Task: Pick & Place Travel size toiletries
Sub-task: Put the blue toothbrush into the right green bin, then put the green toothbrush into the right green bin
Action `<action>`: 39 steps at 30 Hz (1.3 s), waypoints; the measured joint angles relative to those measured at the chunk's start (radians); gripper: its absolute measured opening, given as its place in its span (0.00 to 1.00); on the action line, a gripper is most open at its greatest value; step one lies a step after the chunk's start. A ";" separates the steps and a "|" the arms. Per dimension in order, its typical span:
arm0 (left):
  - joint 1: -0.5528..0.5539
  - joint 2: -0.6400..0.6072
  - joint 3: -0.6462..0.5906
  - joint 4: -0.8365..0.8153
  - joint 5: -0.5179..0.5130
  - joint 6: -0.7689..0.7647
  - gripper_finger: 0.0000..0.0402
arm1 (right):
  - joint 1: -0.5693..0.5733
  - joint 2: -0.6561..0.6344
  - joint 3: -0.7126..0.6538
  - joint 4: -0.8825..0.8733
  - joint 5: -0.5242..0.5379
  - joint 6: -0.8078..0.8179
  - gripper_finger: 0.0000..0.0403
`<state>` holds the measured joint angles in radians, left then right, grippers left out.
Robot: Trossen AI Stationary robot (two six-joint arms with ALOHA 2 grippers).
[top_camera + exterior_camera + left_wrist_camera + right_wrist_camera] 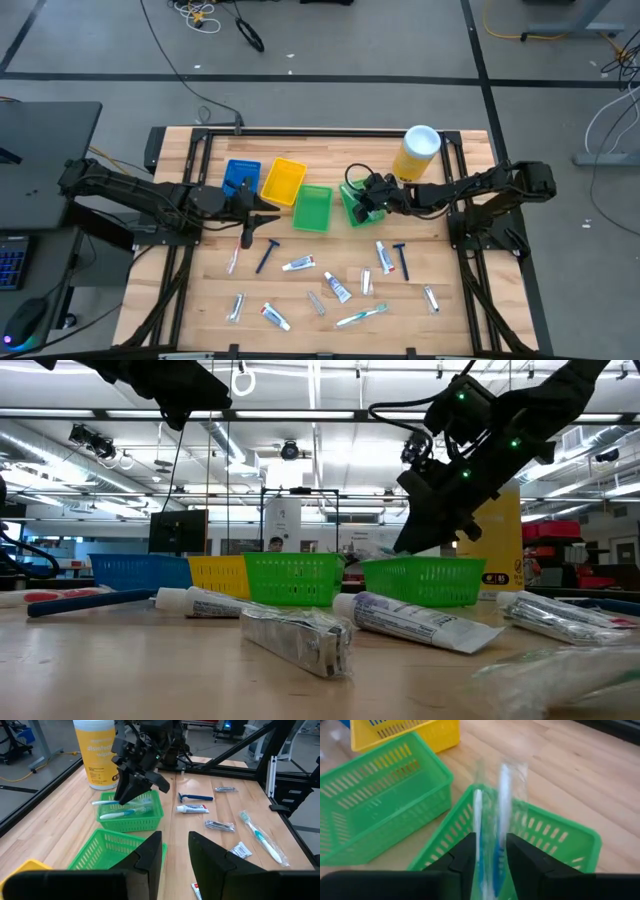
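Your right gripper (131, 787) hangs over the small green mesh basket (150, 813) near the table's far edge, just beside the tall yellow canister with a white lid (416, 153), its fingers apart around nothing, with two clear-wrapped blue-and-white toothbrushes (122, 812) lying in the basket below it. Your left gripper (262, 221) waits with a narrow gap between its fingers, empty, near the blue plastic bin (240, 177), the yellow plastic bin (283, 180) and a second green basket (312, 209). You still have white toothpaste tubes (298, 264), dark blue razors (267, 255) and a toothbrush (362, 316) scattered across the wooden table (200, 300) toward its near edge.
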<state>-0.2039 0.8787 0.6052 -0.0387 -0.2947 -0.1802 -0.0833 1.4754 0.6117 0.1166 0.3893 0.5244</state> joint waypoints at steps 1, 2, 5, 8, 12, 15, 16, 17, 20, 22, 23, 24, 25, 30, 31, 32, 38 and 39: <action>0.000 0.000 0.000 0.000 0.000 0.000 0.26 | 0.000 0.000 0.000 0.005 0.000 -0.003 0.31; 0.000 0.000 0.000 0.000 0.000 0.000 0.26 | 0.000 0.000 0.000 0.011 0.000 -0.009 0.33; 0.000 0.000 0.000 0.000 0.000 0.000 0.26 | 0.000 -0.013 0.000 0.023 -0.004 -0.044 0.37; 0.000 0.000 0.000 0.000 0.000 0.000 0.26 | 0.000 -0.036 0.011 0.004 -0.038 -0.081 0.39; 0.000 0.000 0.000 0.000 0.000 0.000 0.26 | 0.016 -0.075 0.036 -0.002 -0.058 -0.134 0.39; 0.000 0.000 0.000 0.000 0.000 0.000 0.26 | 0.039 -0.112 0.045 -0.009 -0.079 -0.187 0.39; 0.000 0.000 0.000 0.000 0.000 0.000 0.26 | 0.045 -0.128 0.049 -0.025 -0.110 -0.195 0.39; 0.000 0.000 0.000 0.000 0.000 0.000 0.26 | 0.053 -0.142 0.054 -0.042 -0.140 -0.204 0.39; 0.000 0.000 0.000 0.000 0.000 0.000 0.26 | 0.094 -0.177 0.089 -0.163 -0.189 -0.209 0.39; 0.000 0.000 0.000 0.000 0.000 0.000 0.26 | 0.133 -0.186 0.139 -0.308 -0.177 -0.209 0.39; 0.000 0.000 0.000 0.000 0.000 0.000 0.26 | 0.152 -0.187 0.169 -0.389 -0.164 -0.207 0.39; 0.000 0.000 0.000 0.000 0.000 0.000 0.26 | 0.172 -0.187 0.201 -0.470 -0.151 -0.197 0.39; 0.000 0.000 0.000 0.000 0.000 0.000 0.26 | 0.190 -0.187 0.230 -0.549 -0.144 -0.181 0.39; 0.000 0.000 0.000 0.003 -0.001 0.000 0.26 | 0.274 -0.187 0.312 -0.772 -0.195 -0.076 0.39; 0.000 0.000 0.000 0.003 -0.003 0.000 0.26 | 0.293 -0.187 0.313 -0.779 -0.215 -0.071 0.39; 0.000 0.000 0.000 0.003 -0.005 0.000 0.26 | 0.310 -0.186 0.313 -0.779 -0.236 -0.072 0.40; 0.000 0.000 0.000 0.007 -0.024 -0.004 0.26 | 0.396 -0.186 0.313 -0.757 -0.242 -0.084 0.45; 0.000 0.000 0.000 0.007 -0.030 -0.012 0.26 | 0.409 -0.186 0.313 -0.752 -0.235 -0.095 0.46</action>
<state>-0.2037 0.8789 0.6052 -0.0319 -0.3252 -0.1923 0.3254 1.2896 0.9248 -0.6350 0.1547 0.4295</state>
